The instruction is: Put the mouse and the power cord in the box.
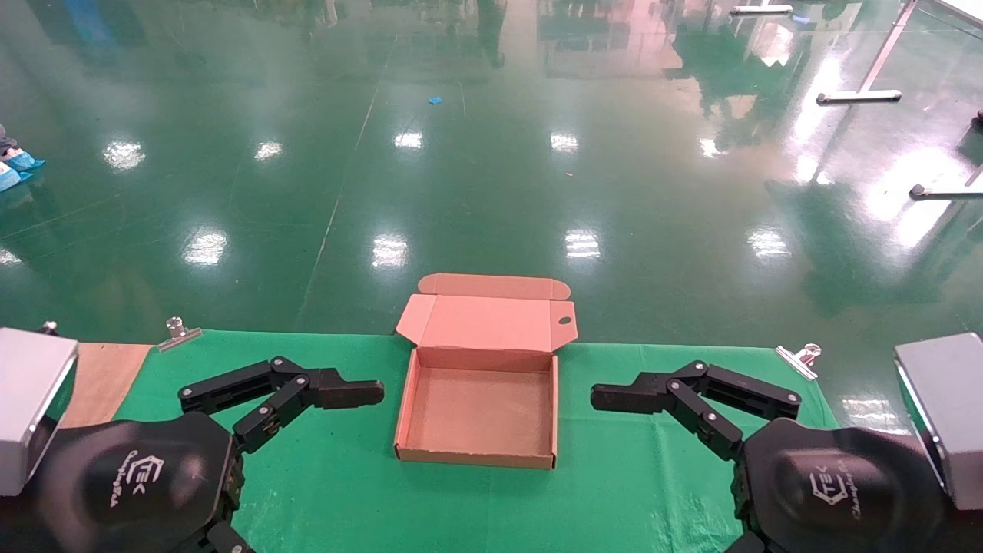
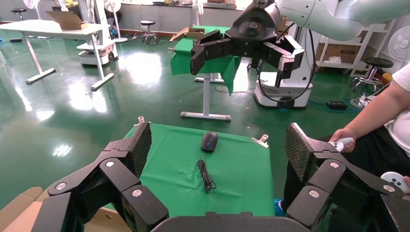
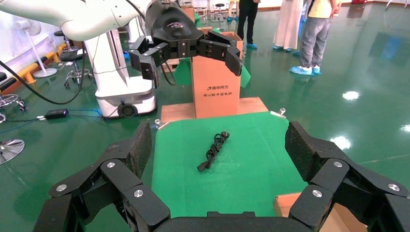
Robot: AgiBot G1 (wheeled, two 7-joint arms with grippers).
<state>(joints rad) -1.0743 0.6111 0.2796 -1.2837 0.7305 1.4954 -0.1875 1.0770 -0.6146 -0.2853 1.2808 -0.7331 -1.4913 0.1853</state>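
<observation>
The tan-pink box [image 1: 476, 457] lies open and empty at the middle of the green-clothed table [image 1: 345, 491], its lid folded back. My left gripper [image 2: 217, 128] hovers open to the left of the box, its upper finger [image 1: 338, 393] pointing at it. The right gripper [image 3: 218, 128] mirrors it on the other side, also open, finger [image 1: 622, 397] toward the box. The black mouse [image 2: 209, 141] with its thin wire [image 2: 206, 175] rests on the cloth at the table's right end. At the left end lies the twisted power cord [image 3: 213, 150]. Neither shows in the head view.
Metal clips [image 1: 178, 332] [image 1: 800, 358] pin the cloth at the back corners. A bare wooden strip [image 1: 100, 384] shows at the table's left end, where a tall cardboard carton [image 3: 215, 87] stands. A seated person [image 2: 387, 116] holds controllers beside the right end.
</observation>
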